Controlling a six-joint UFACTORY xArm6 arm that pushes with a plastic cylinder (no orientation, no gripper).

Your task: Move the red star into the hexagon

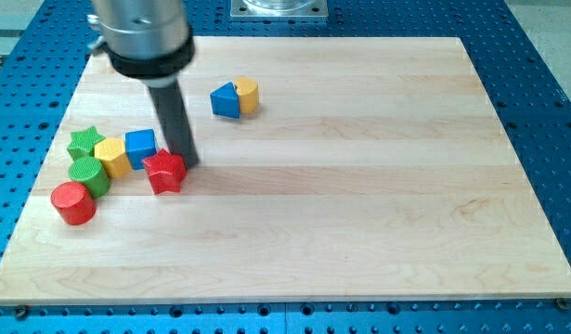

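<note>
1. Far left: red cylinder (73, 203), green cylinder (88, 174), green star (84, 143), yellow block (112, 156), blue cube (141, 146), clustered
2. Red star (164, 172) just right of the cluster, my tip (186, 160) touching its upper right; no gripper, nothing grasped
3. Blue triangular block (226, 100) touches yellow heart (247, 95), well apart toward the view's top

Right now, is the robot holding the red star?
No, nothing is held. My tip only touches the red star at its upper right edge, to push it.
</note>
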